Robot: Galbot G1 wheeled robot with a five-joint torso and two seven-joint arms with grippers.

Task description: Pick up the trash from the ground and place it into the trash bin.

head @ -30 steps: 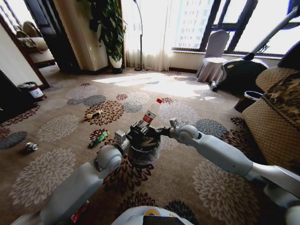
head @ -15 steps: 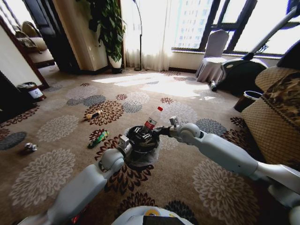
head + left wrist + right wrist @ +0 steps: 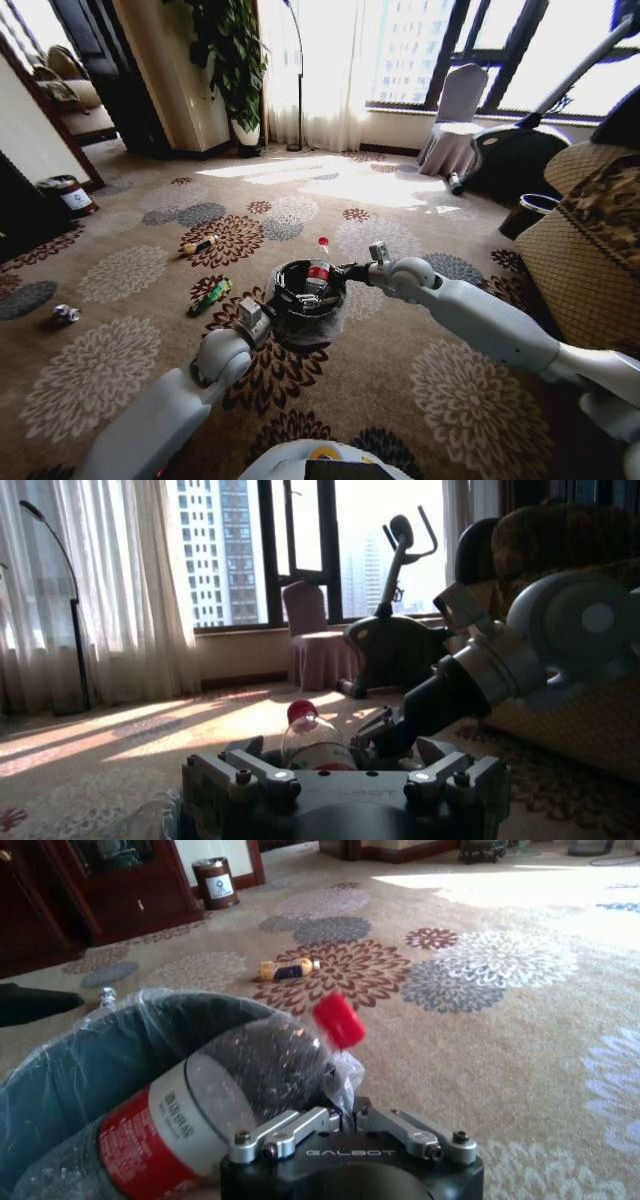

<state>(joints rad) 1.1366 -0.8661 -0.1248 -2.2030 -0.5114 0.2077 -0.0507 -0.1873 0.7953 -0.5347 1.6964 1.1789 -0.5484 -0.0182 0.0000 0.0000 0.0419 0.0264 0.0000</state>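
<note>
The trash bin, dark with a clear bag liner, is held up off the carpet by my right gripper, just ahead of me. A clear plastic bottle with a red cap and red label stands inside it, leaning on the rim. My right gripper is at the bin's far rim, its fingers closed together on the rim and liner. In the right wrist view the bottle lies in the lined bin. My left gripper is at the near rim, open, with the bottle just beyond its spread fingers.
More trash lies on the carpet to the left: a green packet, a yellow-and-dark piece and a small can. A dark-red bin with a white label stands by the left wall. A patterned sofa is at the right.
The bottle, tilted above the bin before, has dropped down into it and stands nearly upright. My left arm has drawn back. The right gripper has stayed at the rim.
</note>
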